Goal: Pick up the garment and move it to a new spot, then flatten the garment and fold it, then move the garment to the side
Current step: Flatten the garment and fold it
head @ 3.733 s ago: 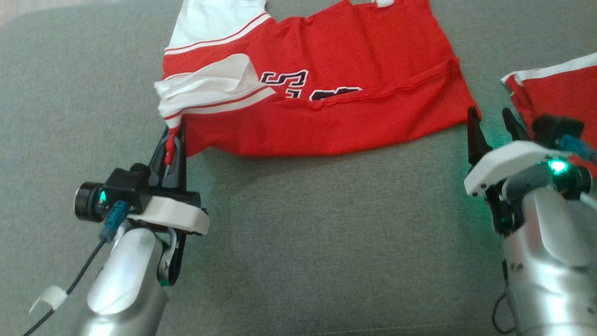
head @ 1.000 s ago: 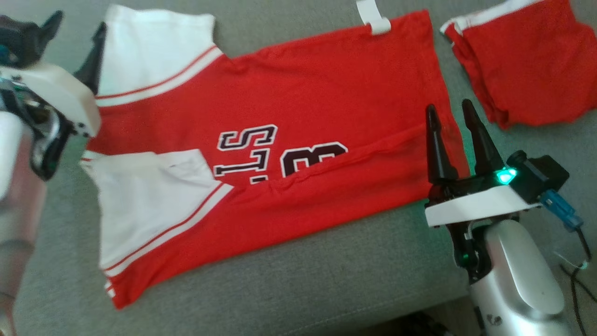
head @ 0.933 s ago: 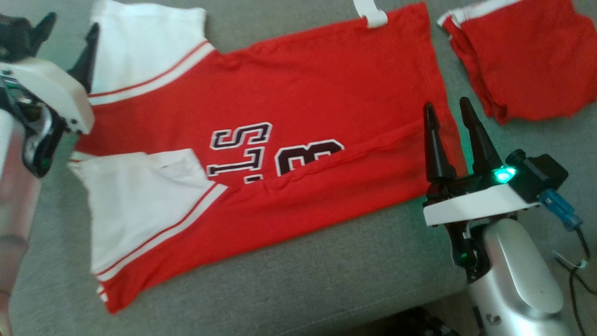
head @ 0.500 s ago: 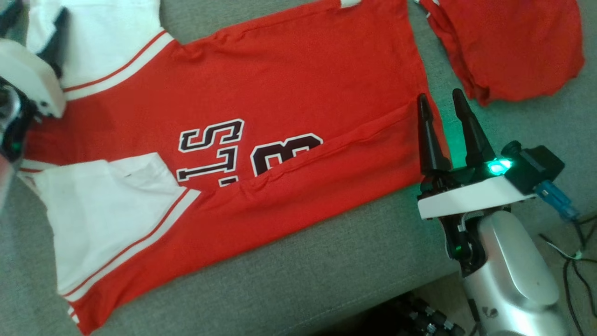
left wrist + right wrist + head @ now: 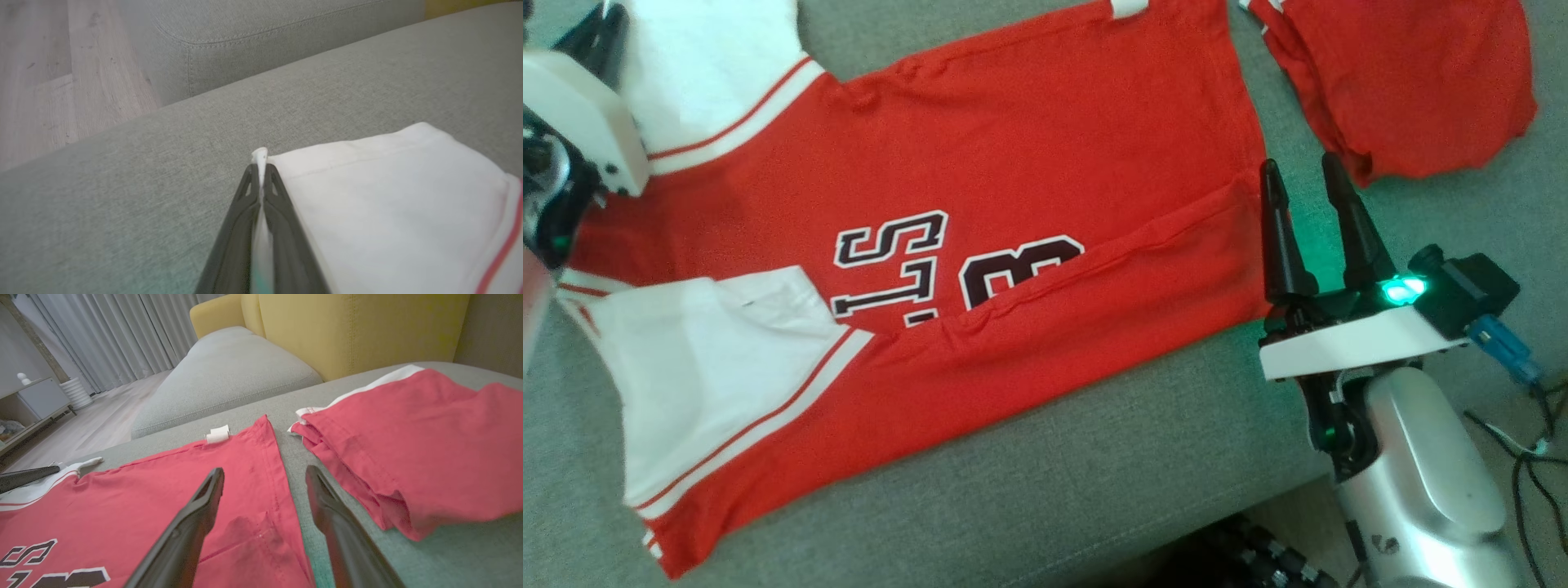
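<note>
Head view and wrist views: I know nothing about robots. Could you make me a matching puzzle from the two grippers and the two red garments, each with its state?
Things:
1. left gripper
2. right gripper
3. jersey
4. second red garment

States:
a. folded, lying apart from the jersey
b. open, at the jersey's bottom edge
c. shut on the white sleeve
d. spread out on the grey sofa

Pairs: 1-c, 2-b, 3-d, 4-a.

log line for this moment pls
phase: fold | left end effector: shut on jersey sleeve corner | right end effector: open, at jersey hem | jersey: spread on sofa, near edge folded over print
</note>
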